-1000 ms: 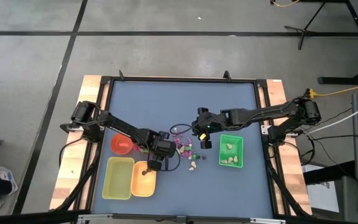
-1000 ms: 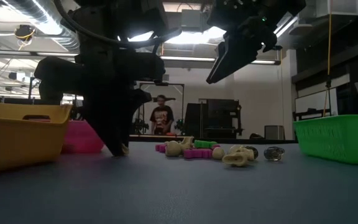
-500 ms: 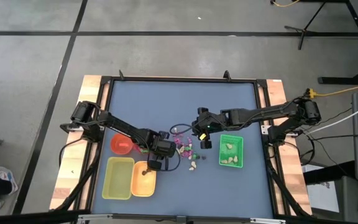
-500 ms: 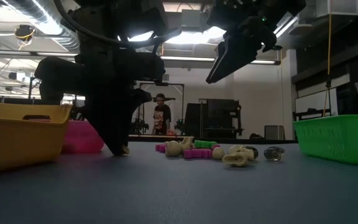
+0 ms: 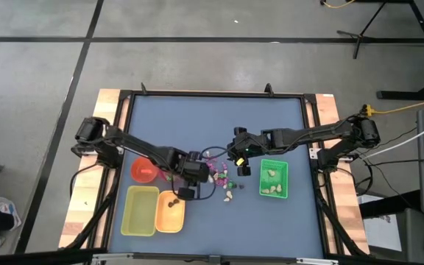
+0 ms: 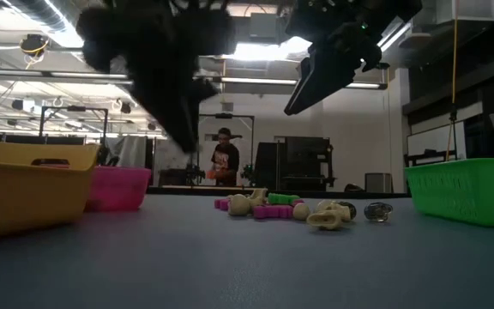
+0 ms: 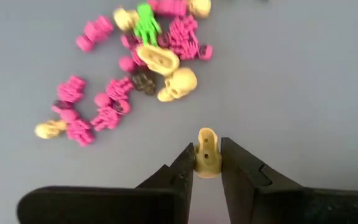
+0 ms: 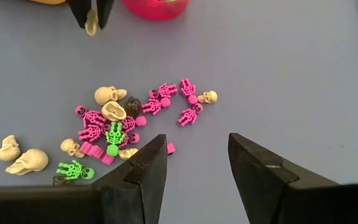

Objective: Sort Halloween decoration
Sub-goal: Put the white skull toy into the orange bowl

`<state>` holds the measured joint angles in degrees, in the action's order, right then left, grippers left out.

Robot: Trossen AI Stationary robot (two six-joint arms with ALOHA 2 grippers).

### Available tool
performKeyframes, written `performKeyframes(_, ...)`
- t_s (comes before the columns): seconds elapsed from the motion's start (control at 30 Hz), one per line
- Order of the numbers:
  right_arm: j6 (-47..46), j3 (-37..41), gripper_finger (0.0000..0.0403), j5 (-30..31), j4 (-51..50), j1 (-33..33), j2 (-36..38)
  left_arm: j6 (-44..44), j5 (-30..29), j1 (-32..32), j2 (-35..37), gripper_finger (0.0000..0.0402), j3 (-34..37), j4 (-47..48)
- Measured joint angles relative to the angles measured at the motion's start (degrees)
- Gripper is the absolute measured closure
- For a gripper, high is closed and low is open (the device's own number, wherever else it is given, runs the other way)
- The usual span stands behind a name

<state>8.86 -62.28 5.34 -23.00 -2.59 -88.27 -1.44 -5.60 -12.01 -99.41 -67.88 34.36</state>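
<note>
The Halloween decoration is a loose pile of tiny magenta, cream, green and dark brown trinkets (image 5: 220,177) (image 8: 117,124) lying on the blue table mid-way between the arms. In the low view the trinkets (image 6: 290,209) lie in a row. My left gripper (image 7: 207,163) (image 5: 184,193) hangs above the table on the near-left side of the pile, shut on one cream trinket; the low view shows its fingertips (image 6: 187,142) raised. My right gripper (image 8: 191,168) (image 5: 241,170) hovers open over the pile's right side, touching nothing. My left gripper pinches a small cream trinket (image 7: 207,152) between its two fingertips, coming from above and pointing down. The trinket's free end sticks out past the fingertips. The right wrist view shows it (image 8: 92,26) lifted clear of the table.
A pink bowl (image 5: 144,171) sits left of the pile. A yellow tray (image 5: 140,211) and an orange bowl (image 5: 169,212) holding two dark pieces sit near-left. A green tray (image 5: 274,179) with cream pieces stands right of the pile. A person shows in the room behind.
My left gripper has risen from the table surface, carrying the cream trinket up with it, and its arm has swung slightly. The right gripper and the pile have stayed put.
</note>
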Motion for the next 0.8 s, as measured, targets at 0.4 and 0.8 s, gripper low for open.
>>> performKeyframes(0.4,0.0,0.0,0.0233,-0.02,0.02,-0.01,0.0,-14.42,1.35,-0.88,4.08,0.0354,-8.87,34.04)
performKeyframes(0.8,0.0,0.0,0.0233,0.0,0.04,0.0,0.0,-27.75,0.8,-6.89,4.01,0.0354,-0.4,48.69)
